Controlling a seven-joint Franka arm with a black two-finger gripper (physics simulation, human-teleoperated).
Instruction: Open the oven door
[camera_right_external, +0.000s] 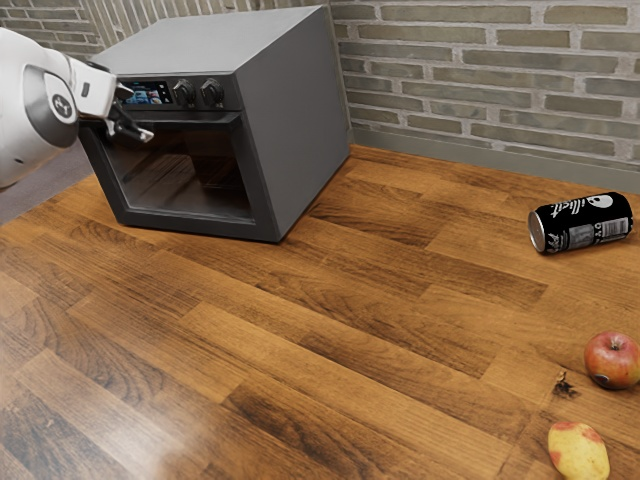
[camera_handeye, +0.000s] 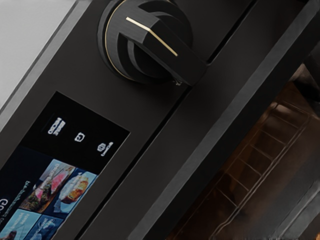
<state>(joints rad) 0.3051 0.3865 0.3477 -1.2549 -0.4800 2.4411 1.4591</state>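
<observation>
Exterior view: a black can (camera_right_external: 581, 222) lettered "illicit" lies on its side, well apart from the oven (camera_right_external: 290, 120), with a red apple (camera_right_external: 612, 360) near the table's (camera_right_external: 330, 330) exterior-view right edge. The pincer (camera_right_external: 138, 130) hides part of the oven door (camera_right_external: 185, 175); I can't tell its grip. That dark-framed glass door is shut, at the table's far left.

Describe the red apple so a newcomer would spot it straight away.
On the wooden table, go from the grey oven toward the exterior view's right, to the black can lying on its side. Nearer the camera than the can sits the apple. It is round and mostly red, unlike the longer, mostly yellow fruit nearer the camera.
</observation>
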